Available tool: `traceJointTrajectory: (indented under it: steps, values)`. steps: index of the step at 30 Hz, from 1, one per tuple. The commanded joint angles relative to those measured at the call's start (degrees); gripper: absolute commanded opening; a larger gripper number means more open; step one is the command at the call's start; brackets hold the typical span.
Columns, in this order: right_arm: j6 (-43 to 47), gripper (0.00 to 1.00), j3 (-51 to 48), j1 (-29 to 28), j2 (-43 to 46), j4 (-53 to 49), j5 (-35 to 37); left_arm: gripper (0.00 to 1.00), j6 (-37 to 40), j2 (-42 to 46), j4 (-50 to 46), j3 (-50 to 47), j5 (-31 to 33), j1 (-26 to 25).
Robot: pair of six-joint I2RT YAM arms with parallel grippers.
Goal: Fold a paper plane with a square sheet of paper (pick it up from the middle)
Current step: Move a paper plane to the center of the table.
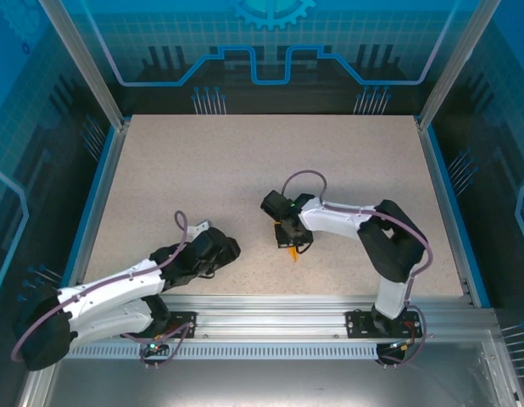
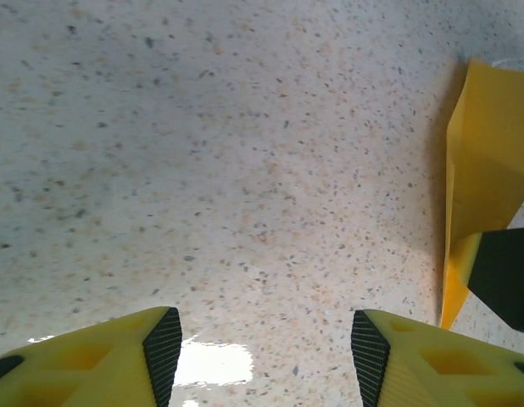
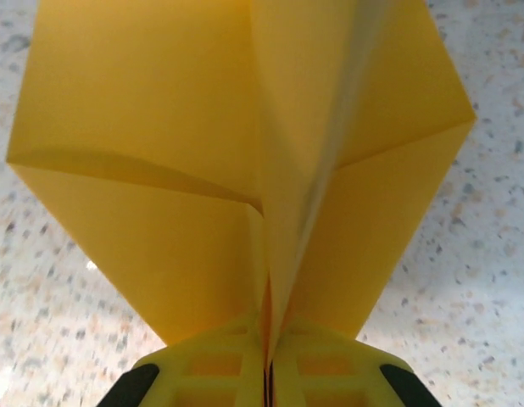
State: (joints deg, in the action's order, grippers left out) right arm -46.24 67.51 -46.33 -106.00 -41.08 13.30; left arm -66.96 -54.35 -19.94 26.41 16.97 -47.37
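1. A blue gear emblem [image 1: 273, 10] and angular blue line graphics decorate the translucent back panel.
2. The tabletop [image 1: 245, 153] is pale beige stone-look laminate, flecked with dark and tan specks. It has a blue rim, silver frame posts [image 1: 80, 59] at the back corners and a slotted metal rail [image 1: 270, 318] along the near edge.
3. The right hand [image 3: 268, 373] is near the tabletop's centre. Its yellow fingers are pressed together on the paper plane [image 3: 160, 127], pinching the centre crease.
4. In the right wrist view, the orange-yellow paper plane's long axis runs straight away from the fingers. It is narrow at the grip, and two flaps spread left and right beyond it.
5. From above, a small orange tip pokes out below the right hand, pointing toward the near edge.
6. The left hand [image 2: 266, 343] hangs low over bare tabletop, left of the paper plane. Its black-padded fingers stand moderately wide apart with nothing between them.
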Motion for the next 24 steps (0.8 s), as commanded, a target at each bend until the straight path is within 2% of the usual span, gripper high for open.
traceJointTrajectory:
  steps: [1,6,12,16,20,24]
  values:
    - [-2.2,0.08,4.2,0.7,-2.2,-2.4,1.4,0.6,-0.2,2.7,-2.4,-1.8,1.2,1.0]
    - [-2.1,0.1,6.6,0.9,-6.9,-2.8,-0.1,0.6,0.7,4.6,-3.4,-2.6,1.4,1.6]
    - [-1.8,0.17,7.3,0.4,-5.8,-3.3,-0.3,0.61,0.9,4.8,-3.4,-2.8,1.1,1.8]
    - [0.0,0.28,8.9,0.1,-0.5,-6.0,1.6,0.62,2.1,4.9,-3.9,-1.9,1.2,1.8]
    - [1.9,0.44,9.1,0.1,6.4,-7.8,3.0,0.65,4.2,4.9,-4.7,-0.5,2.0,1.9]
    - [3.5,0.5,8.6,0.1,14.0,-8.9,5.3,0.68,5.8,4.9,-6.0,0.6,3.2,2.1]
